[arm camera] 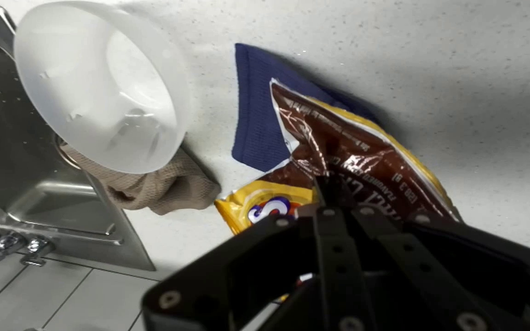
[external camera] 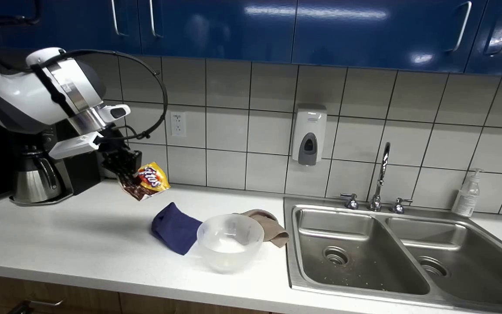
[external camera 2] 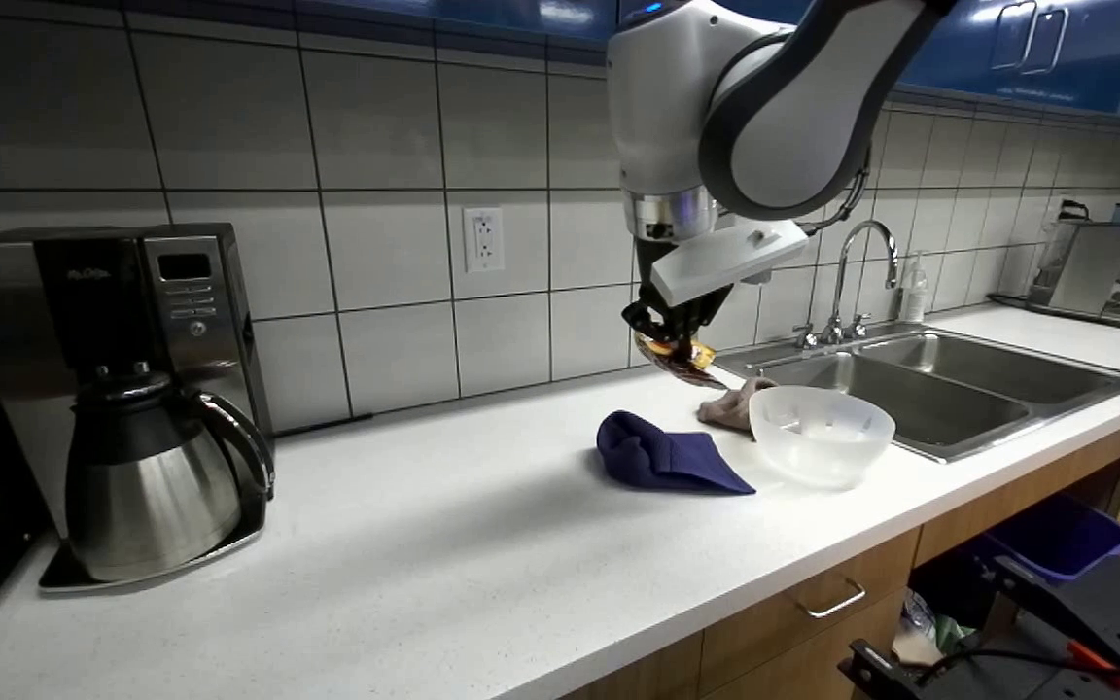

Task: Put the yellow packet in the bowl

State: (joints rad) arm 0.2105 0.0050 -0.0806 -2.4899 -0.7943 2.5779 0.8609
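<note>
In an exterior view, left of centre, the black gripper [external camera: 134, 176] pinches the crinkled yellow-and-brown foil packet [external camera: 151, 181] (“itos” legible) aloft, the round frosted plastic bowl [external camera: 229, 252] to its lower right. In an exterior view, the black-and-steel coffee maker [external camera 2: 98, 316], far left, seems marked “Mr. Coffee”. The wrist view puts the bowl upper left of the packet, which reads “FLAVOURED”.

Bowl [external camera: 228, 261] on counter [external camera: 81, 235], near the sink [external camera: 292, 244]
</note>
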